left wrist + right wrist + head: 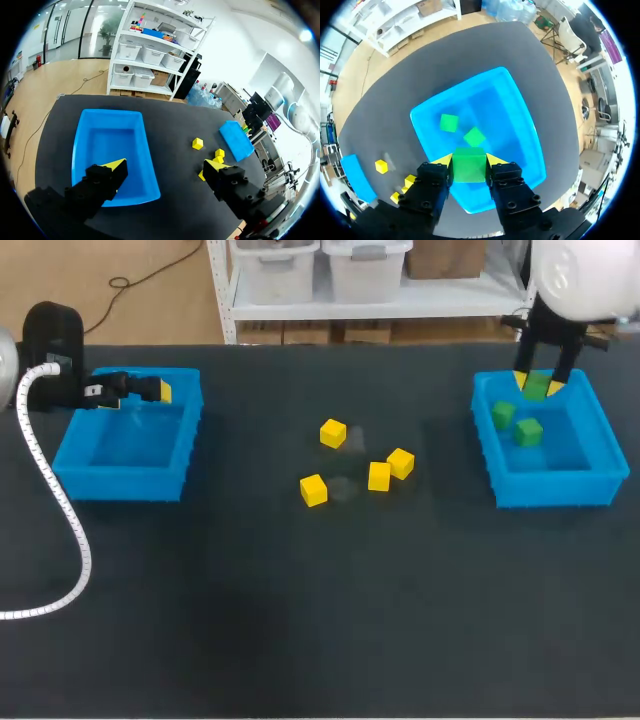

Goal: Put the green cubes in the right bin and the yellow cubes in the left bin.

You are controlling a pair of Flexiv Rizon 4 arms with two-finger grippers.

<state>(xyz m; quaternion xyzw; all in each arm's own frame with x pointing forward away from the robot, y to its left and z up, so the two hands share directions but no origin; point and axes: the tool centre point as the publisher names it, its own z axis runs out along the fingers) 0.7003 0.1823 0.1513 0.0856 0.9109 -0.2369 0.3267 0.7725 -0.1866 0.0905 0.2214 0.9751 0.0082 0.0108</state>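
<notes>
My right gripper [539, 383] hangs over the far end of the right blue bin [598, 455], shut on a green cube [537, 389]. The right wrist view shows that cube [469, 165] pinched between both yellow tips above the bin [520, 115]. Two more green cubes [449, 122] [474, 136] lie inside. Several yellow cubes [333, 433] [400, 463] [313, 490] sit mid-table. My left gripper [152, 390] is open over the far edge of the left blue bin [120, 465], nothing between its fingers. In the left wrist view that bin [107, 145] holds nothing visible.
A white corrugated cable [60, 510] trails from the left arm across the table's left side. A dark table surface [320, 620] stretches in front of the cubes and between the two bins.
</notes>
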